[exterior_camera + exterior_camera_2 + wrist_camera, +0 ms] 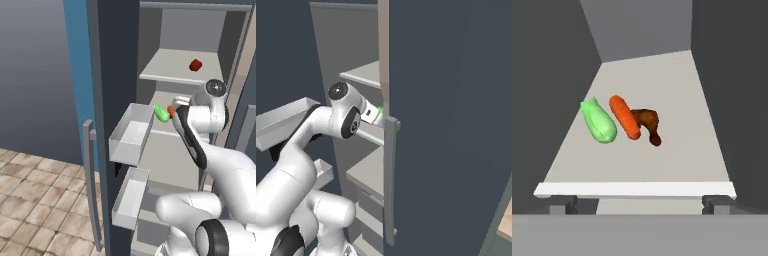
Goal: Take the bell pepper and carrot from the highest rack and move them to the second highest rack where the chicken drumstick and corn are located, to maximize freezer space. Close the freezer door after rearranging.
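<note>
The red bell pepper [195, 65] lies alone on the highest rack [170, 67], toward its right. On the second highest rack [677, 160] three things lie side by side. The green corn [598, 121] is on the left, the orange carrot [624, 117] in the middle, and the brown chicken drumstick [648, 125] touches the carrot's right side. The corn [161, 114] and carrot [171, 111] also peek out left of the hand. My gripper [639, 204] hangs open just outside the rack's front edge. Its fingertips [562, 204] stand wide apart with nothing between them.
The freezer door [100, 100] stands open on the left, with two door bins [131, 134] and a long handle [89, 180]. A lower shelf [170, 165] sits under my arm. The tall neighbouring door [446, 125] with its handle [390, 180] is close on the right.
</note>
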Available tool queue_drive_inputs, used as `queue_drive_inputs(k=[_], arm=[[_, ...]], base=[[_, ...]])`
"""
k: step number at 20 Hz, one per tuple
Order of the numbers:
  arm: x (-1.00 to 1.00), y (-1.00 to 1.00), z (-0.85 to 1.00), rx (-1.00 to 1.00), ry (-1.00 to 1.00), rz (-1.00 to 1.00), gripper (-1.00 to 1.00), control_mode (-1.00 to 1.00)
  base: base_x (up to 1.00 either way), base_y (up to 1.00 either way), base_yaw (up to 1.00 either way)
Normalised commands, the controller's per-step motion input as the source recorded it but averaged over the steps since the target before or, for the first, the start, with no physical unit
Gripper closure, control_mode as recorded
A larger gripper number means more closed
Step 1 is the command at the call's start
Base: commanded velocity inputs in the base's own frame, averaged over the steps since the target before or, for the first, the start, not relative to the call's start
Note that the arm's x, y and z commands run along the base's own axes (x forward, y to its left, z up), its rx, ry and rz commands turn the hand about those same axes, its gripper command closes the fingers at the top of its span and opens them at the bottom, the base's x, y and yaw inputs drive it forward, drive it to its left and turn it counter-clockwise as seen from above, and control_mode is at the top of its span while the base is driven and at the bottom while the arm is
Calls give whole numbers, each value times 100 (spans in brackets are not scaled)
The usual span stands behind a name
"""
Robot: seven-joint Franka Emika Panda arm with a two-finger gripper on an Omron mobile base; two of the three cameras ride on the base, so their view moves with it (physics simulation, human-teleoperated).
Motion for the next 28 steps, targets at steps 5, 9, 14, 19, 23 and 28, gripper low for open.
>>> queue_drive_inputs(k=[5, 9, 14, 19, 23, 28], arm=[[-34, 1, 90, 6, 0, -12, -100, -100], [-4, 7, 76, 0, -5, -8, -100, -100], [0, 0, 66, 0, 0, 0, -100, -100], [0, 0, 62, 0, -5, -4, -100, -100], [9, 0, 51, -1, -2, -11, -100, -100], [30, 0, -1, -17, 0, -10, -100, -100]], base=[[0, 0, 0], [0, 0, 0], [0, 0, 0], [0, 0, 0], [0, 0, 0], [0, 0, 0]])
